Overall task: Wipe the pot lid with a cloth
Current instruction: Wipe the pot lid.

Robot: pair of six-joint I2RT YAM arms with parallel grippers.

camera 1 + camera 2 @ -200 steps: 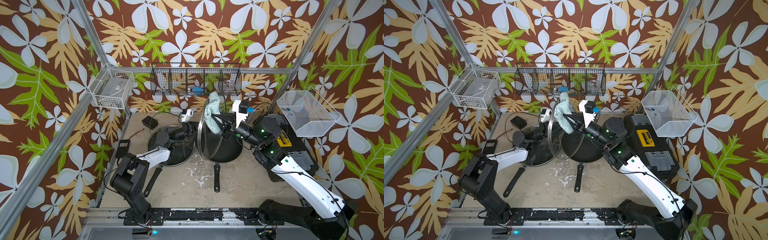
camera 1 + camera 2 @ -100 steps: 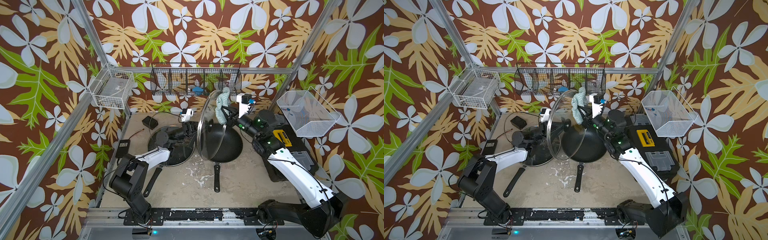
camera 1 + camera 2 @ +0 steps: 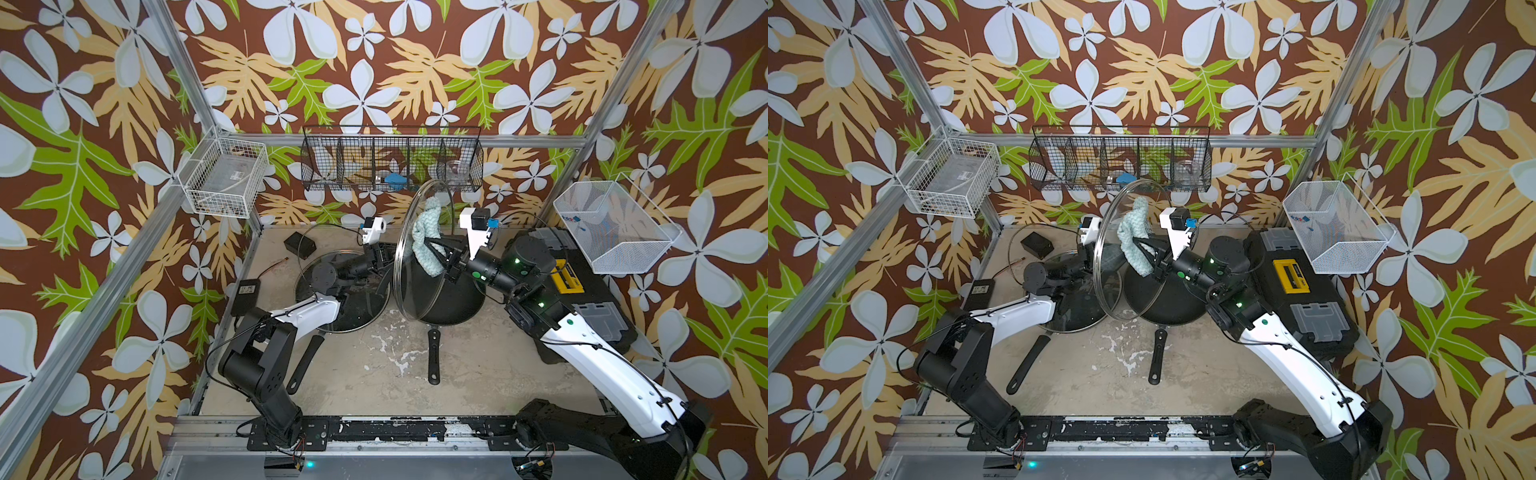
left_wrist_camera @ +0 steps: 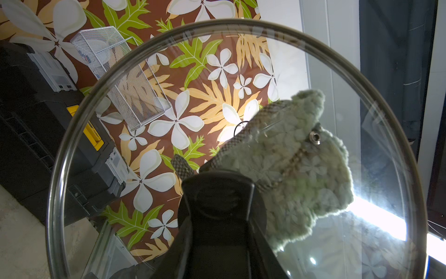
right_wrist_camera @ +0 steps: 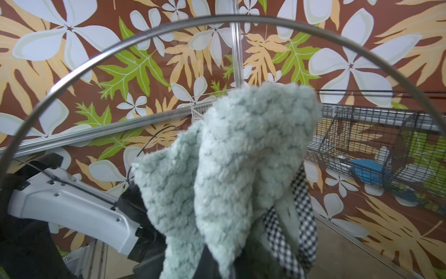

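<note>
A glass pot lid with a metal rim stands upright on edge over the table's middle. My left gripper is shut on its black knob from the left side. My right gripper is shut on the pale teal cloth. The cloth lies against the lid's right face, near its upper middle. Seen through the glass in the left wrist view, the cloth is bunched up behind it. In the right wrist view the cloth hides the jaws and fills the space before the rim.
A black frying pan sits under the lid, its handle pointing to the front. A second lidded pan lies under my left arm. A black toolbox stands at the right. Wire baskets hang on the walls.
My right gripper carried the cloth up toward the lid's top edge, then back down to its upper middle. The left gripper has kept the lid upright in place.
</note>
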